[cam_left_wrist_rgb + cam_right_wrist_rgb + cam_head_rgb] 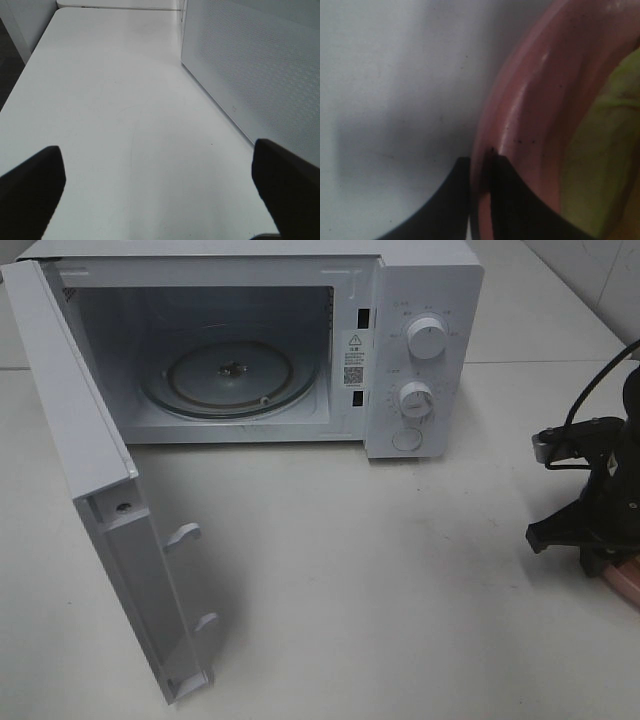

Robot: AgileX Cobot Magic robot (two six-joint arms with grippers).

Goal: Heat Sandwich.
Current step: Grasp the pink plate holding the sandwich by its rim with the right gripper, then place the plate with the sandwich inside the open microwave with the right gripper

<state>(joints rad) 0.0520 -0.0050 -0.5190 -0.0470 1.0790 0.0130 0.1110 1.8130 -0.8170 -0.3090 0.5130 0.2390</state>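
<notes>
Sandwich [615, 150] sits on the pink plate [540, 100] at the right edge of the table [400, 570], well right of the open microwave [425, 300]. Only a yellow-green sliver shows, so its long axis and facing cannot be told.

Judged soft, light, easily squashed or slid apart. Better carried by the stiff plate, held at the rim and kept level, though a glazed rim may slip.

Right claw [480, 167] is closed on the plate's rim, one finger on each side. Left claw [157, 172] is spread wide and holds nothing, over the table beside the microwave door [250, 60].
</notes>
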